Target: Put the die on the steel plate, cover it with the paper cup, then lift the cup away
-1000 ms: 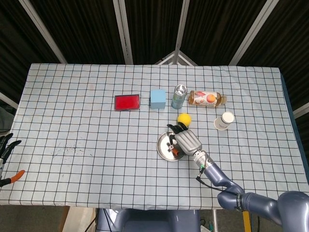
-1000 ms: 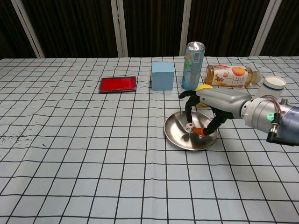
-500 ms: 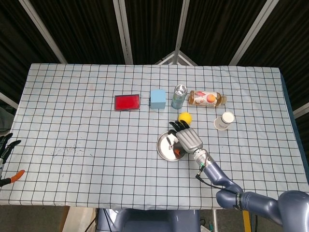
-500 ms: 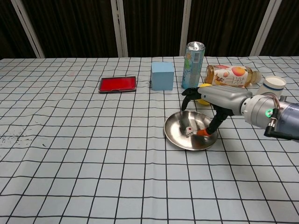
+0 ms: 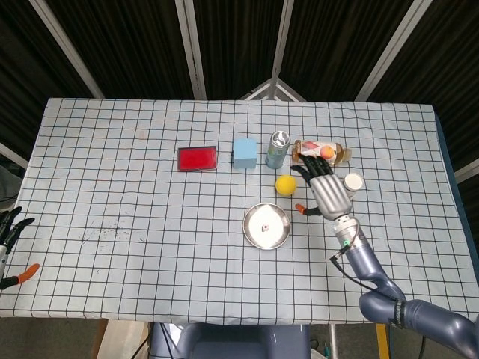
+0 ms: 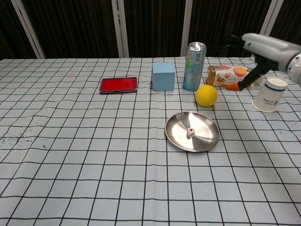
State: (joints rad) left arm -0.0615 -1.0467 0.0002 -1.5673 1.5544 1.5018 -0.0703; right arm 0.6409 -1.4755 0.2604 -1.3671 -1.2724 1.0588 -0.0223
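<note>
We see the white die [image 6: 190,133] lying in the steel plate [image 6: 207,140], a little left of the plate's middle, with nothing over it; the head view shows it as a small pale spot on the dish [image 5: 266,226]. The plate sits on the checked cloth of the desk [image 6: 70,155]. The paper cup [image 6: 269,94] stands upside down well to the right of the plate, near the desk's right edge, and in the head view it shows as a white round top [image 5: 352,182].

Our right hand [image 6: 263,49] is raised above the desk, between the cup and the lying juice bottle [image 6: 228,75]. Its fingers [image 5: 313,172] are spread apart and hold nothing; the orange-tipped thumb [image 6: 233,87] points down toward the bottle. In the head view the right hand [image 5: 327,193] lies just left of the cup and does not grip it.

Our left hand [image 5: 10,224] shows only at the far left edge in the head view, off the desk; its fingers stand open.

A yellow ball [image 6: 206,95] rests just behind the plate. Further back stand a drink can [image 6: 193,66] and a light blue box [image 6: 163,76], and a red case [image 6: 118,84] lies flat to their left.
</note>
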